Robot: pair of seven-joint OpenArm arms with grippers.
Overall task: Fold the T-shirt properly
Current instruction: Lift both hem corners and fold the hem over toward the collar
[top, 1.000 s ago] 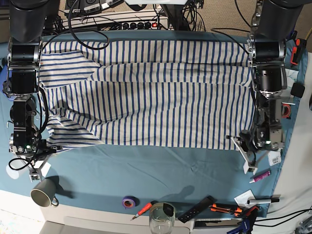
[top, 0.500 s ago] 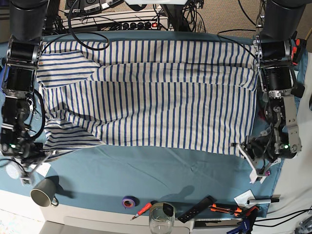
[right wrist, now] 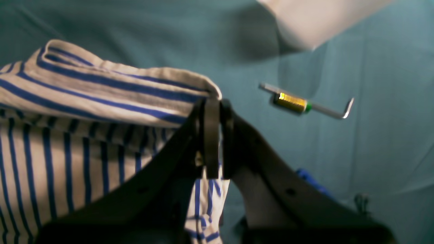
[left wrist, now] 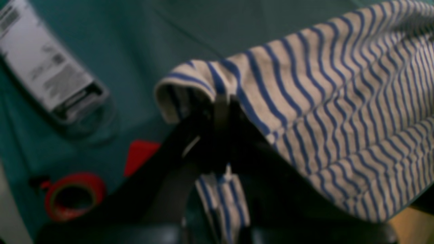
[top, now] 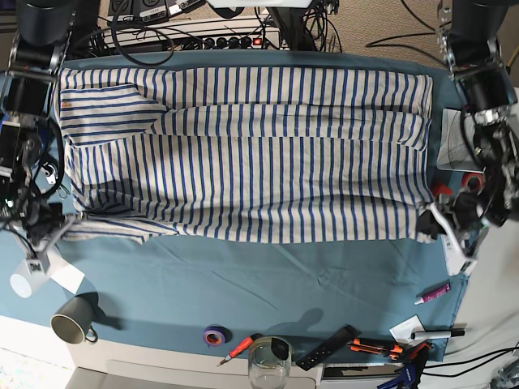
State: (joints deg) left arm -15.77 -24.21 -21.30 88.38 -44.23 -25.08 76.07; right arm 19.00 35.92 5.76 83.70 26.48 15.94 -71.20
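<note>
At the left edge of the base view, the right gripper [top: 66,229] has its fingers [right wrist: 213,135] pressed tight together on one bottom corner of the large cream T-shirt with thin blue stripes [top: 243,154]. In the right wrist view the pinched hem folds over the dark fingers, and a strip of striped cloth hangs below them. Beyond it a small L-shaped metal key with a yellow band [right wrist: 305,103] lies on the teal cloth.

The T-shirt lies spread wide across the teal-covered worktop [top: 243,284], reaching nearly from one arm to the other — its lower edge stretched in an almost straight line between the two grippers. A sleeve is folded in over the upper left part of the body.

Along the near edge of the worktop stand a grey mug [top: 71,323], a purple roll of tape [top: 214,335], a red-handled screwdriver [top: 237,349], a clear glass jar [top: 268,365] and a black remote [top: 326,347].

At the right, the left gripper [top: 430,220] clamps the other bottom corner — in the blurred left wrist view the fabric drapes over the closed fingers [left wrist: 220,112]. A red roll of tape [left wrist: 73,195] sits near it on the cloth.
</note>
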